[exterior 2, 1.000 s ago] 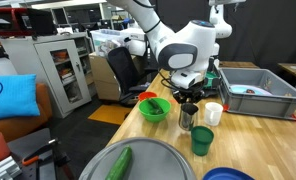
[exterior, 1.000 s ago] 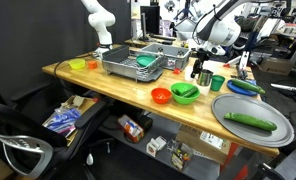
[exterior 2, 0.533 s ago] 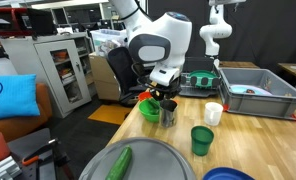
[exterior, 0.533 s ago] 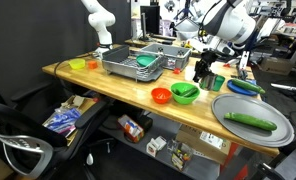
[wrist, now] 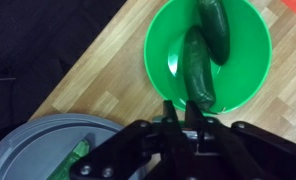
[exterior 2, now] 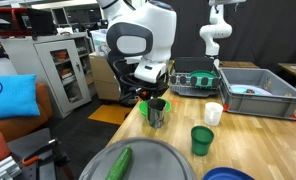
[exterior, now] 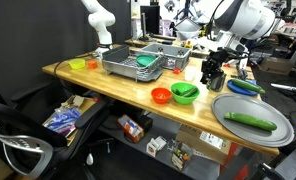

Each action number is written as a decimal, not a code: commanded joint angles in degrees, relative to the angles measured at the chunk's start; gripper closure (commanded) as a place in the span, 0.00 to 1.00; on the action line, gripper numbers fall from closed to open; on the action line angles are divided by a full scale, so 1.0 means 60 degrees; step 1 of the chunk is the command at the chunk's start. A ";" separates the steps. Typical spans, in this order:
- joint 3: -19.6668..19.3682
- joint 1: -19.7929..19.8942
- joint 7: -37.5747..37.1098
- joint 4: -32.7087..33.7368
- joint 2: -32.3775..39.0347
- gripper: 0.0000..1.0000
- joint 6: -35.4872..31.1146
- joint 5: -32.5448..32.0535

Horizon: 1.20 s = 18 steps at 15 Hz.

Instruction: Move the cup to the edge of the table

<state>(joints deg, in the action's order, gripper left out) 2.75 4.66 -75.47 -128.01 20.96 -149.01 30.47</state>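
Observation:
The silver metal cup (exterior 2: 156, 113) hangs in my gripper (exterior 2: 155, 102), held by its rim a little above the tan table (exterior 2: 180, 131), close to the green bowl (exterior 2: 144, 104). In an exterior view my gripper (exterior: 211, 72) is over the table's right part, behind the green bowl (exterior: 185, 92). In the wrist view my fingers (wrist: 183, 112) are close together just below the green bowl (wrist: 238, 60), which holds two dark green pickles (wrist: 197, 65). The cup itself is hidden there.
A green plastic cup (exterior 2: 201, 140) and a white cup (exterior 2: 213, 113) stand near the held cup. A grey plate (exterior 2: 153, 160) with a cucumber (exterior 2: 118, 163) lies at the near end. An orange bowl (exterior: 161, 96) and a dish rack (exterior: 138, 65) are further along.
My gripper has carried the silver cup away from the green and white cups, across the table to beside the green bowl. The other objects have not moved.

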 commanded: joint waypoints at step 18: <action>0.0621 -0.1188 0.3306 -0.1403 -0.0171 0.96 -0.1306 -0.0828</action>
<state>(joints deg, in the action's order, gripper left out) 4.23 -3.45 -63.88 -135.13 21.09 -155.38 24.28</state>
